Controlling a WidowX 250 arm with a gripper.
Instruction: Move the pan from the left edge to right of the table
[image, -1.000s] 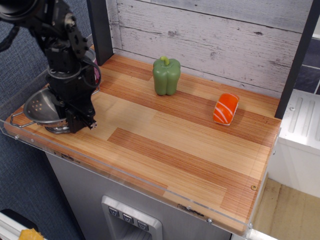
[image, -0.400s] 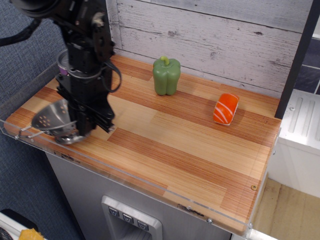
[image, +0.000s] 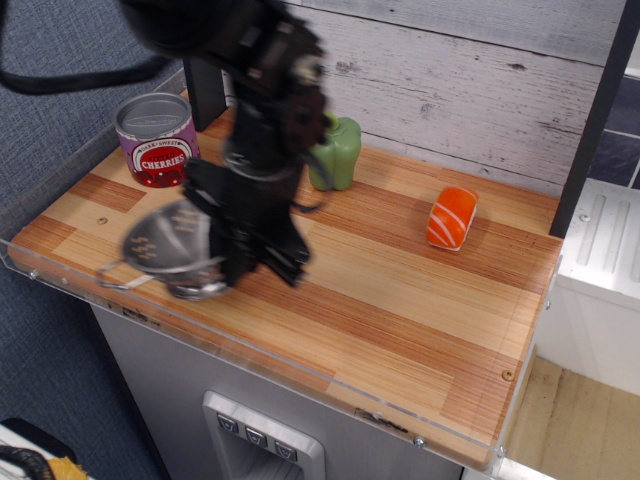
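The pan (image: 168, 243) is a shiny steel colander bowl with small holes, a wire loop handle and a ring base. It hangs tilted and blurred just above the front left of the wooden table (image: 400, 300). My black gripper (image: 232, 262) is shut on the pan's right rim and holds it. The fingertips are hidden behind the bowl and the gripper body.
A purple cherries can (image: 157, 139) stands at the back left. A green bell pepper (image: 340, 152) stands at the back middle, partly behind my arm. An orange salmon sushi piece (image: 452, 216) lies at the back right. A dark post (image: 590, 120) stands at the far right edge.
My gripper has carried the pan rightwards from the left edge towards the table's middle. The cherries can, hidden behind the arm before, now shows.
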